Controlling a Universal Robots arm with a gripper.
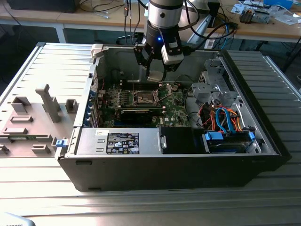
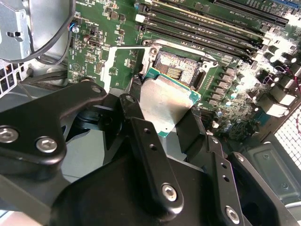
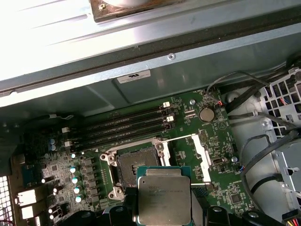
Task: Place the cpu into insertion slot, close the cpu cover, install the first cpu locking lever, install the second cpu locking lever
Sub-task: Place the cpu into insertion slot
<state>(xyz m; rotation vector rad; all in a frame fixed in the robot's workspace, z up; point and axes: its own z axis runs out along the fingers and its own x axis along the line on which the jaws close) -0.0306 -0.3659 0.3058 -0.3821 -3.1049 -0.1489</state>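
"Holding anything, is the pincer point(image 1: 157, 71)?"
"Yes. Its two black fingers point(image 2: 146, 155) are drawn in narrow on the cpu point(image 2: 164, 101) and grip it by opposite edges. The pale metal top faces the wrist, with a green rim showing at the corners."
"And where is the insertion slot point(image 3: 136, 165)?"
"Below the fingertips and a little beyond them. In both wrist views the dark recess lies bare. The chip hangs above the board, apart from it, and in the first wrist view one of its edges overlaps the socket's near rim."
"The cpu cover point(image 3: 200, 153)?"
"Swung open, off the socket, to one side of it. Green motherboard point(image 3: 221, 188) shows through its square window. Whether it lies flat or leans I cannot tell."
"What else is around the pincer?"
"Past the socket, farther from the fingertips, run the long black memory slots point(image 3: 127, 125). In the exterior view the arm reaches down into the open computer case point(image 1: 188, 165), with the pincer above the middle of the board."
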